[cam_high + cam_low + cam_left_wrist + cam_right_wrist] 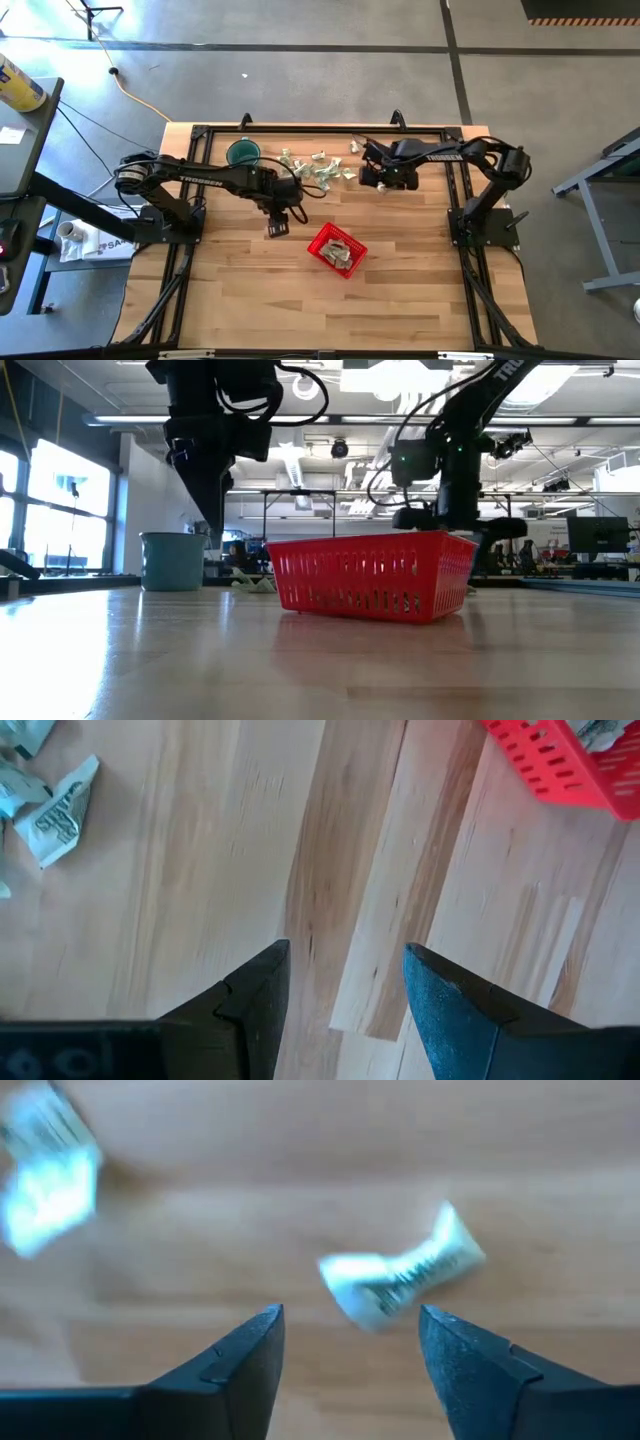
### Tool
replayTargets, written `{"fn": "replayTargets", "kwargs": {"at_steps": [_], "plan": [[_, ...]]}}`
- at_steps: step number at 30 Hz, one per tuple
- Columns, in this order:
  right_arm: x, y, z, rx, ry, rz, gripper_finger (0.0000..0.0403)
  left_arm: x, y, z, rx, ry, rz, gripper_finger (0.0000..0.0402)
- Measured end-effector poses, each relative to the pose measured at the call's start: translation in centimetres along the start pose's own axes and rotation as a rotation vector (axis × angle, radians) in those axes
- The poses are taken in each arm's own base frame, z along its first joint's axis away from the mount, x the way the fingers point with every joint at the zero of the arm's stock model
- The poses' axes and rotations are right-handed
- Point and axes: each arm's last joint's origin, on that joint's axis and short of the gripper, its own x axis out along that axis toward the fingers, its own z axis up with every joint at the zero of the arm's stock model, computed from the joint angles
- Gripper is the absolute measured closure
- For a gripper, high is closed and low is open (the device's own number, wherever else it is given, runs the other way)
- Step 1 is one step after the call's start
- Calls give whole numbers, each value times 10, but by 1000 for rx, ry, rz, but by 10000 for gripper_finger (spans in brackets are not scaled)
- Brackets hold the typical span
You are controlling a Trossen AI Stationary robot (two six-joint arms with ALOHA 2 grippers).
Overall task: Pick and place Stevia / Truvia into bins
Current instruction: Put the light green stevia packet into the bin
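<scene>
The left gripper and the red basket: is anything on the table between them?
No. In the high view, only bare wood table lies between the left gripper and the red basket. The left wrist view shows the same bare boards.

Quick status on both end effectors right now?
Left end effector: open, empty, above bare table.
Right end effector: open, empty, over a sachet.

1. Left arm — dark, jointed, with white lettering along its forearm and a silvery ring at the shoulder.
2. Right arm — equally dark, black cables looping beside it.
3. Fingers taper to dark wedge-shaped tips.
</scene>
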Motion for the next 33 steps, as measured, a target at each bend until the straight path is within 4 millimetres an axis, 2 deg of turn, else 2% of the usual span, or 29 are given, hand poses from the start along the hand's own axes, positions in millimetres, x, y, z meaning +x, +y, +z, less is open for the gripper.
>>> {"fn": "replayTargets", "kwargs": {"at_steps": [3,6,10,14,16,18,22,25,28,33], "plan": [[0,1,6,86,-54,16,178,0,0,1,0,-9,-1,174],[0,-1,10,101,-48,17,178,0,0,1,0,-7,-1,174],[-4,-2,4,29,-25,3,178,0,0,-2,0,21,4,174],[-20,4,-9,-127,-33,18,178,0,5,2,29,-23,55,174],[-30,5,-17,-218,-39,16,178,-1,17,9,51,-67,73,174],[-39,1,-25,-284,-25,-6,178,-4,41,16,5,-103,45,174],[-53,-13,-38,-361,14,-92,178,-6,102,21,-267,-168,-127,174],[-60,-21,-46,-396,4,-162,178,-4,136,19,-410,-205,-129,174],[-64,-22,-51,-416,-19,-167,178,2,144,21,-382,-223,-83,174],[-64,-18,-53,-405,-41,-137,178,19,139,34,-304,-260,5,174]]}}
